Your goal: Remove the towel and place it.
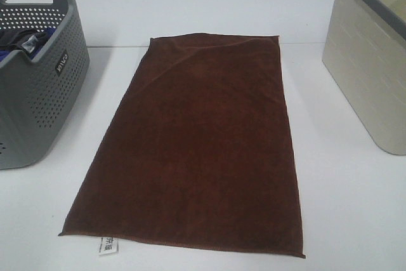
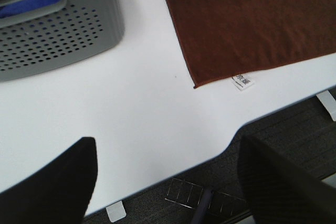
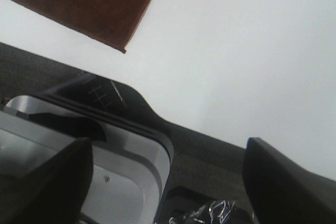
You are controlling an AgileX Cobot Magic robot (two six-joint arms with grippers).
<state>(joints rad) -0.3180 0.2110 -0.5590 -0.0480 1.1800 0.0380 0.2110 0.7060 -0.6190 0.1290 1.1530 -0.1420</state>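
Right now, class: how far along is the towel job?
Nothing looks done: the towel lies spread flat on the table between the grey basket and the beige bin. Nothing is in hand; the left gripper and right gripper are open, empty. Grasping, lifting and placing remain.

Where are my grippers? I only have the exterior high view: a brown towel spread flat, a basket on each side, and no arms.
Observer: Both are back at the near table edge. The left gripper is open and empty, with the towel ahead of it.
Operator: Which towel corner is closest to it?
Observer: The corner with the white tag, lying flat on the table.
Operator: And the right gripper?
Observer: The right gripper is open too, holding nothing. Its camera shows the towel's other near corner and, below the table edge, part of the robot's base.
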